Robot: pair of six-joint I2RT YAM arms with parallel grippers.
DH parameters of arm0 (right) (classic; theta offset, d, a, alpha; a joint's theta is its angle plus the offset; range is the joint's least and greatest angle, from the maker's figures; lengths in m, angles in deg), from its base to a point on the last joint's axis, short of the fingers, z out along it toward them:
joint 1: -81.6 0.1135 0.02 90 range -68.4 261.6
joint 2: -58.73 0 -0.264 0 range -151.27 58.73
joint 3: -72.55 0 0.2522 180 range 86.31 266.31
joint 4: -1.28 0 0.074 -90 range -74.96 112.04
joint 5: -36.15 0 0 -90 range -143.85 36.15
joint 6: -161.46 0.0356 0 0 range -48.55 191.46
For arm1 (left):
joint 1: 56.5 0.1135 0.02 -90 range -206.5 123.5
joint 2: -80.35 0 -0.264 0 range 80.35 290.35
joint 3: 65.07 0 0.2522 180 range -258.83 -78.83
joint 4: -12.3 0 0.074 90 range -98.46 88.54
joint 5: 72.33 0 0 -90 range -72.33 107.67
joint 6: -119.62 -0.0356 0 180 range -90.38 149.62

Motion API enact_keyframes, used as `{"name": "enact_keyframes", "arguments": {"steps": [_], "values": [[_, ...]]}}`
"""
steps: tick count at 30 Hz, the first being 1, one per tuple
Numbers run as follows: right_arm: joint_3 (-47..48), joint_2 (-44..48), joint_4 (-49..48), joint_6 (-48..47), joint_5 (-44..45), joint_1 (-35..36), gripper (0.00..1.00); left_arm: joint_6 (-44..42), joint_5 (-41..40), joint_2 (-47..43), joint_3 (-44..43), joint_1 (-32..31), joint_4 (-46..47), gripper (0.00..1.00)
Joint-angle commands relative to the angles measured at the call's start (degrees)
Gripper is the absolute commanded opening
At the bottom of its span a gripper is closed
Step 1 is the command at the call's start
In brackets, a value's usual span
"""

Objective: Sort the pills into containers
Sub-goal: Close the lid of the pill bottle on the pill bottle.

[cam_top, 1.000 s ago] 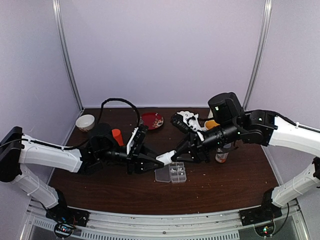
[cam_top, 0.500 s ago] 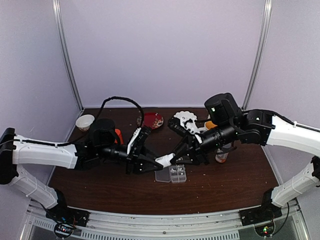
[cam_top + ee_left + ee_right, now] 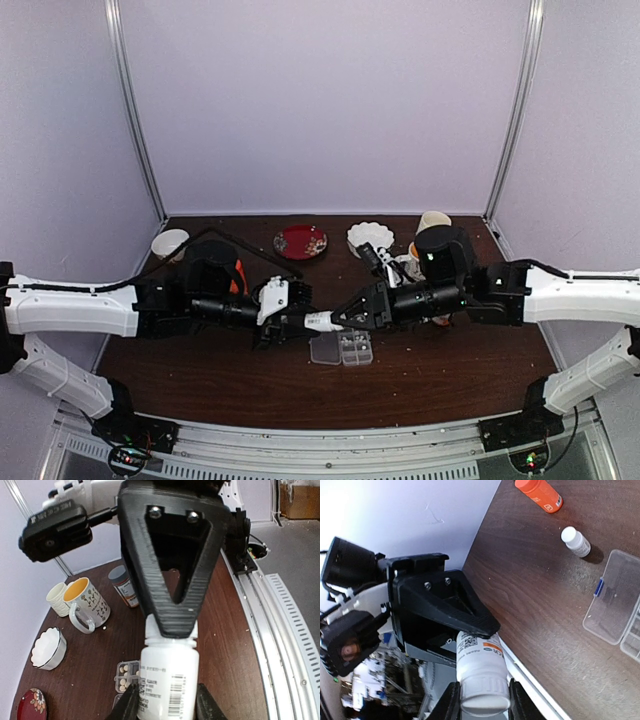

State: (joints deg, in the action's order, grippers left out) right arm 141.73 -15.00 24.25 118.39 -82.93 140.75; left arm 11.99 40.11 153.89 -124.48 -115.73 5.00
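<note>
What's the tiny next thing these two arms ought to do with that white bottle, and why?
Likely the right gripper should turn the cap while the left gripper holds steady. Each grips one end of the white bottle, the cap looks on, and the pill box lies open close by.

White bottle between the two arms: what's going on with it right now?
Both arms hold one white bottle in the air between them. The left pincer is clamped on its body and the right pincer on its capped end; the cap is on. The clear pill box lies open on the table close under them, with a few pills in some of its cells.
</note>
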Motion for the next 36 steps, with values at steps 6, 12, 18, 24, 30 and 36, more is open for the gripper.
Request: {"name": "enact_keyframes", "arguments": {"steps": [6,12,18,24,30,36], "values": [[-15.32,5.05,-26.36,41.45,0.99,0.96,0.1,-9.55,-5.72,-0.11,-3.11,-2.76,8.55,0.0],[-10.0,10.15,-10.53,24.97,5.23,0.75,0.63,-4.94,-4.77,-0.69,-0.68,-2.81,10.26,0.0],[-6.34,16.07,3.28,3.42,9.52,-0.33,0.87,-1.35,-3.82,-2.07,1.19,-2.82,11.33,0.0],[-5.88,21.78,4.99,-31.46,1.5,0.19,0.95,2.47,-0.78,-1.62,0.87,-2.79,12.18,0.0],[-4.33,24.45,7.21,-69.18,1.05,0.76,0.92,7.02,2.76,0.21,-1.4,-2.82,11.48,0.0],[0.06,20.07,10.31,-89.37,3.02,2.97,0.92,9.95,5.43,1.66,-3.16,-2.79,11.0,0.0]]}}
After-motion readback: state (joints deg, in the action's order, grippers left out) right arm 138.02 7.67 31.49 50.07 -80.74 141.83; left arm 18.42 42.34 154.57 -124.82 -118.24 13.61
